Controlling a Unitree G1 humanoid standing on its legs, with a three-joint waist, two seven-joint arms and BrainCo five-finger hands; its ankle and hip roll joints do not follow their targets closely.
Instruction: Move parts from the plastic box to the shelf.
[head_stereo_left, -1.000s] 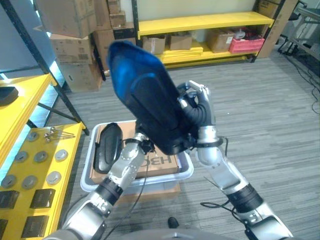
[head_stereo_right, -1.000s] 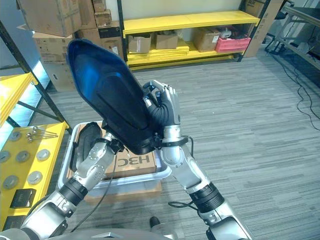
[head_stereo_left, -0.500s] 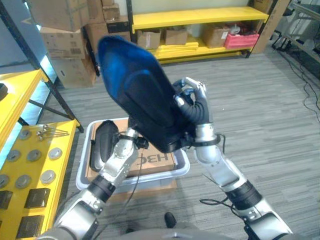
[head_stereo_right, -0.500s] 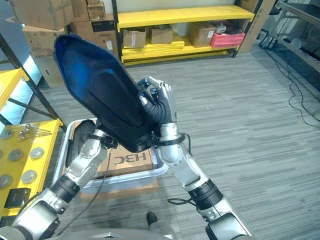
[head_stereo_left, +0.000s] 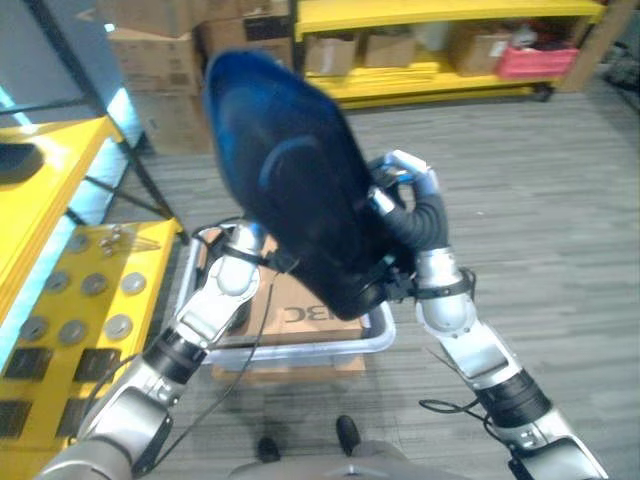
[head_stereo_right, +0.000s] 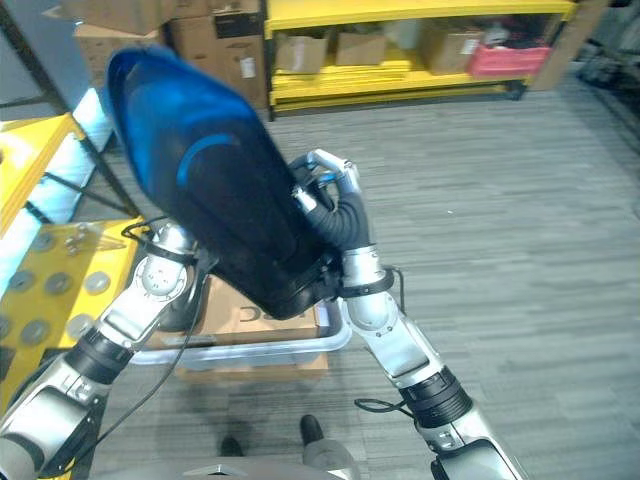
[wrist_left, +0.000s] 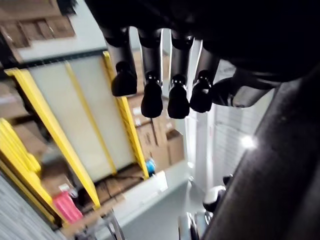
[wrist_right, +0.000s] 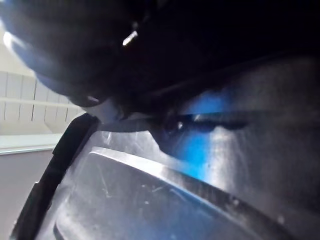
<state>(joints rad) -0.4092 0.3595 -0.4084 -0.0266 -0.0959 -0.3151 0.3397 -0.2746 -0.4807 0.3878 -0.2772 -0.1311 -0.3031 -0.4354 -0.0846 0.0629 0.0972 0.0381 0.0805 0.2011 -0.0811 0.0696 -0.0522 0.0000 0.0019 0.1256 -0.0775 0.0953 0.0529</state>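
A large glossy black part with a blue sheen (head_stereo_left: 290, 190) is held up in the air above the grey plastic box (head_stereo_left: 300, 347). My right hand (head_stereo_left: 415, 195) is curled round the part's right edge. My left arm reaches up behind the part from the left. In the left wrist view the left hand's fingers (wrist_left: 149, 60) hang nearly straight beside the dark part (wrist_left: 270, 165). The right wrist view looks closely onto the part's shiny surface (wrist_right: 200, 150). The box holds a brown cardboard box (head_stereo_left: 305, 305). The yellow shelf (head_stereo_left: 60, 300) stands to the left.
Several round metal discs (head_stereo_left: 105, 325) and black square pieces (head_stereo_left: 70, 365) lie on the shelf's lower level, with a black upright (head_stereo_left: 120, 130) beside it. Stacked cardboard boxes (head_stereo_left: 160, 70) and a long yellow rack with a red crate (head_stereo_left: 530, 60) stand at the back.
The camera has swung, so the shelf shows more at the left. My right hand has kept the part almost in place, and the left arm has risen behind it.
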